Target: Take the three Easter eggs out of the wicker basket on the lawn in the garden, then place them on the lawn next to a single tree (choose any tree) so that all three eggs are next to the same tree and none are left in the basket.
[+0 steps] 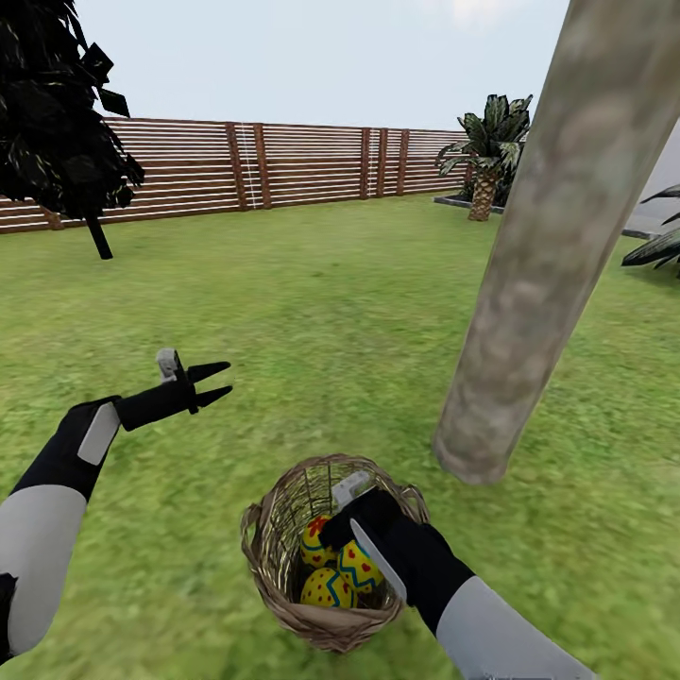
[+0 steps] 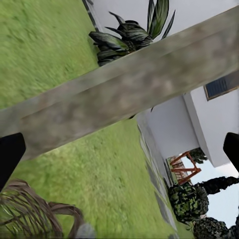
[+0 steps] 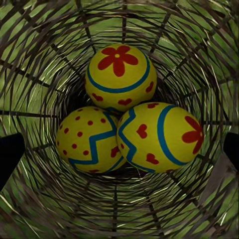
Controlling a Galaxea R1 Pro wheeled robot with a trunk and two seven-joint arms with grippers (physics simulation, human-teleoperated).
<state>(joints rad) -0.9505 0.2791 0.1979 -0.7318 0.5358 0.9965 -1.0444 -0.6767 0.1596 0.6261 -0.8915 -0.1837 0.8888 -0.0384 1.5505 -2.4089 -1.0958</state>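
The right end effector (image 1: 332, 536) is reaching into the wicker basket (image 1: 274, 586), whose woven wall is hemming it in around three touching Easter eggs (image 3: 127, 114), while the tree (image 1: 538, 255) is standing just beside the basket and open lawn (image 1: 312, 321) is lying clear around the left end effector (image 1: 215, 382).

The wicker basket (image 1: 324, 557) sits on the lawn (image 1: 312, 312) just left of the tree (image 1: 529, 283), nearer me. All three Easter eggs (image 3: 124, 109) lie inside it, touching. My right gripper (image 1: 335, 531) reaches into the basket, seemingly above them; my left gripper (image 1: 215, 382) hangs left of it, farther out.
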